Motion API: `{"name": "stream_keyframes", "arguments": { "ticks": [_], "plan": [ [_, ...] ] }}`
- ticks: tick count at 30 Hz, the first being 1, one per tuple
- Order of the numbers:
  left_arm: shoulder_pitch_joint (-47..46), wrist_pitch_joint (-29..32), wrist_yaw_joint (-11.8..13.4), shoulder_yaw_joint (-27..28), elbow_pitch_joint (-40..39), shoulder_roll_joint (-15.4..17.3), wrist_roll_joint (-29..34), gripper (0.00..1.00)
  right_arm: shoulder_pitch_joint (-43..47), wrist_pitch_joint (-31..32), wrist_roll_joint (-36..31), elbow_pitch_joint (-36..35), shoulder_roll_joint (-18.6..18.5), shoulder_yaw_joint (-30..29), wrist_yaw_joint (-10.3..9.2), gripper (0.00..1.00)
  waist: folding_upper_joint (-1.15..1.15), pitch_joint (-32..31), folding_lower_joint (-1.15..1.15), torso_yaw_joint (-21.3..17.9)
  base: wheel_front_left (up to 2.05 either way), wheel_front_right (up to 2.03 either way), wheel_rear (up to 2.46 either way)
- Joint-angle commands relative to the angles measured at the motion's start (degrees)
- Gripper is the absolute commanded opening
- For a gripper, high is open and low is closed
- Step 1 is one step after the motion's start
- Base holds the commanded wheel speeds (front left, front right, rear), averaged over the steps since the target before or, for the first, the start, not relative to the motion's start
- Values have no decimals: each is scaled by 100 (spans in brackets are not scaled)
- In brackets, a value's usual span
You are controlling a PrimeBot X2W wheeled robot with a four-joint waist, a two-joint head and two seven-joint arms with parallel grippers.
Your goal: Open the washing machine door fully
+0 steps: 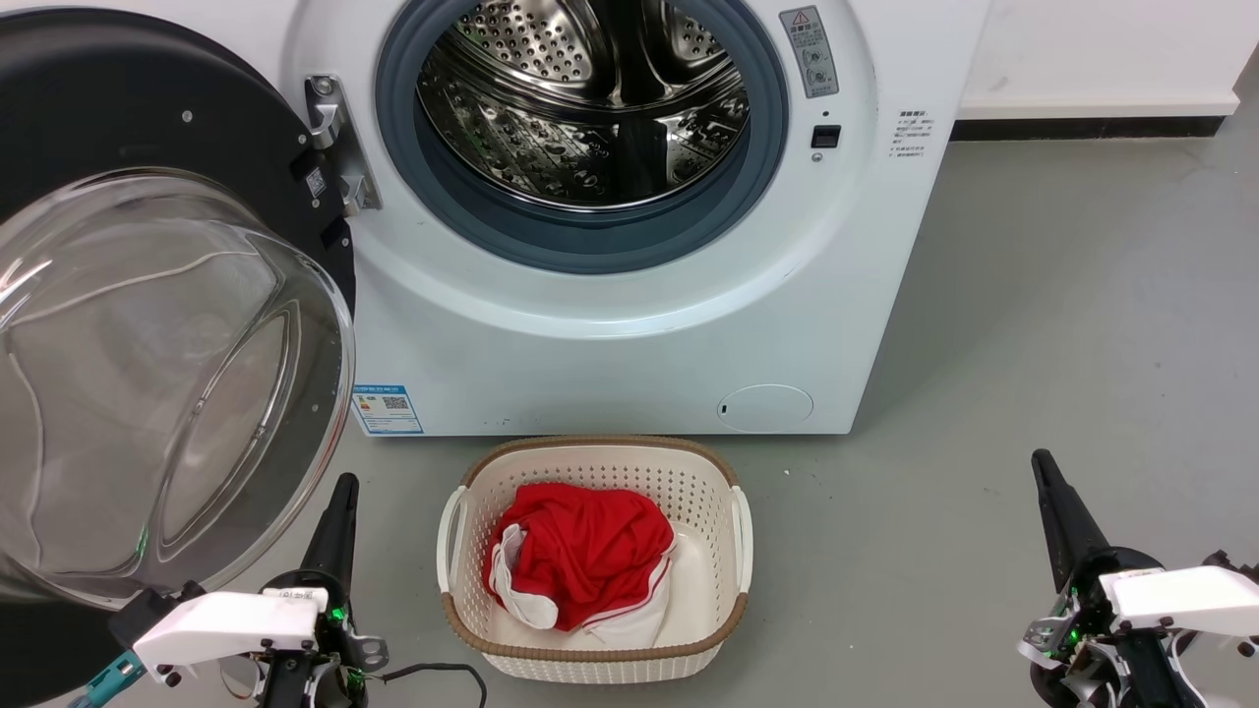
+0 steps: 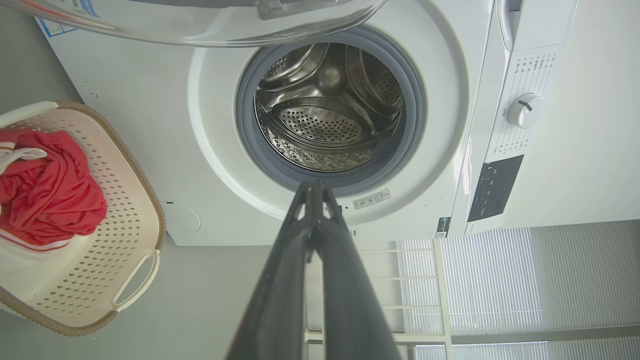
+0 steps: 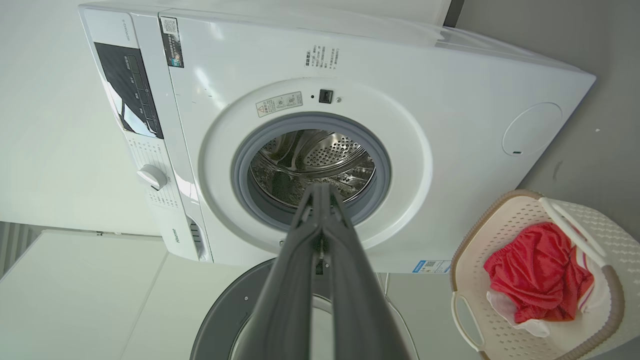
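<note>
door (image 1: 148, 324): swung out to the left on its hinge (image 1: 334, 147), glass bowl facing the robot. Drum mouth is fully uncovered.
left gripper (image 1: 346, 482): low, just beside the bowl's lower edge; can't tell if it touches. Fingers are pressed together with nothing held, and the left wrist view (image 2: 312, 186) shows the same. Likely sits on the hinge side because that arm reaches the door.
machine (image 1: 639, 344): white front-loader, centre. Drum (image 1: 590, 108) looks empty.
basket (image 1: 590, 447): on the floor just in front of the machine, under the drum mouth, with a red garment (image 1: 580, 556) inside. It is outside the door's swing, probably staged for loading.
right gripper (image 1: 1041, 460): low right, well apart from the machine. Fingers are together and empty, also seen in the right wrist view (image 3: 320, 189). Looks parked and plays no part here.
status: door judged at or near full open. Any travel left would be an outward nudge on the rim by the left arm.
</note>
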Motion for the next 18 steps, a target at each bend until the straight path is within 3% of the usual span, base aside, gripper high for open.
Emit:
{"name": "stream_keyframes", "arguments": {
  "ticks": [1, 18],
  "plan": [
    [-107, 40, -43, 25, 11, -3, -133, 0, -115, 29, 144, 9, 9, -27, 0, 0, 0, -3, 0, 3, 0, 0, 0],
    [-118, 219, -108, 86, 59, -21, -814, 0, -127, 206, 825, 69, 32, -143, 0, 0, 0, -32, 0, 28, 0, 0, 0]
  ]
}}
